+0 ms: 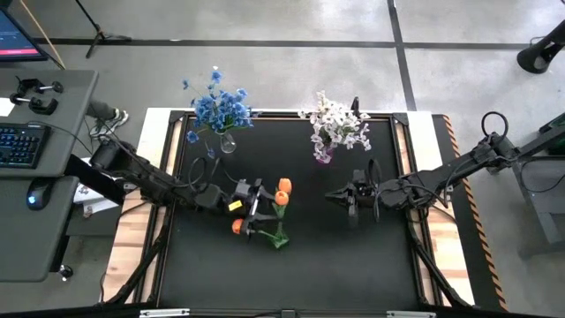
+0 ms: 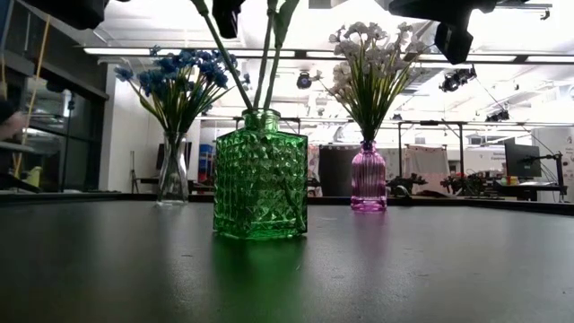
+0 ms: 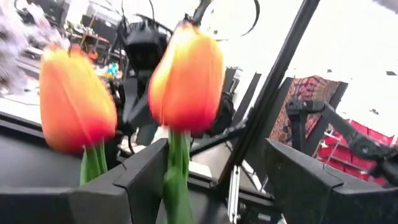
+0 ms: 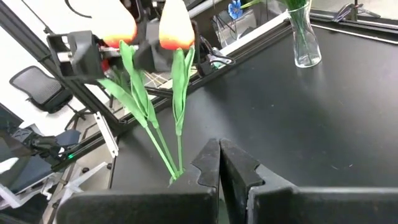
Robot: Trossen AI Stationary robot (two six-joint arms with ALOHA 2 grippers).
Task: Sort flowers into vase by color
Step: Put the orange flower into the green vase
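Item 1. Green glass vase [image 2: 260, 174]: square, faceted, nearest the front of the black desk [image 1: 300, 256], left of centre. It holds orange tulips [image 1: 282, 186] on green stems, which lean out of the neck at different angles; three blossoms show from above, two up near the left gripper, one lower on its near side.

Item 2. Left gripper [image 1: 257, 196]: hangs over the green vase at tulip-blossom height. Fingers [image 3: 149, 177] spread apart, with one tulip stem standing in the gap between them; contact with either finger cannot be told. A second tulip stands just beside, outside the fingers.

Item 3. Right gripper [image 1: 336, 194]: hovers above the middle of the desk, right of the green vase and well apart from it, pointing toward the tulips. Fingers [image 4: 208, 163] closed together, holding nothing.

Item 4. Pink glass vase [image 2: 369, 179]: small, round, at the back of the desk right of centre. Holds white-pale pink flowers [image 1: 334, 122].

Item 5. Clear glass vase [image 2: 173, 170]: slender, at the back left of the desk. Holds blue flowers [image 1: 218, 106].

Item 6. Side station left of the desk: keyboard [image 1: 19, 144] and mouse [image 1: 34, 198].
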